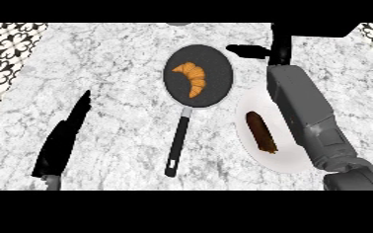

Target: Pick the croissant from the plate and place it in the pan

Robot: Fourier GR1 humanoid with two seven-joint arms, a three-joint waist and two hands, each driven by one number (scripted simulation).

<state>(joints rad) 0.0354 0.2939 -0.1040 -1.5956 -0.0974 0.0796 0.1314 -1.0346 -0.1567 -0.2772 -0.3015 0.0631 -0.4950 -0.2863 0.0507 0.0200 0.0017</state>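
Observation:
The golden croissant [191, 78] lies inside the dark round pan [215, 61] at the middle of the counter, its long black handle [177, 145] pointing toward me. To the right of the pan sits a white plate [281, 162] carrying a brown sausage-like piece [261, 132]. My right forearm reaches over the plate's right side. The right hand [279, 47] hovers beyond the pan's upper right rim, open, one finger [244, 50] sticking out to the left, holding nothing. My left hand [62, 138] rests closed at the left, fingers straight.
Grey marble counter all round. A patterned tile strip [15, 44] runs along the far left edge. A dark shape [320, 29] fills the top right corner behind the right hand.

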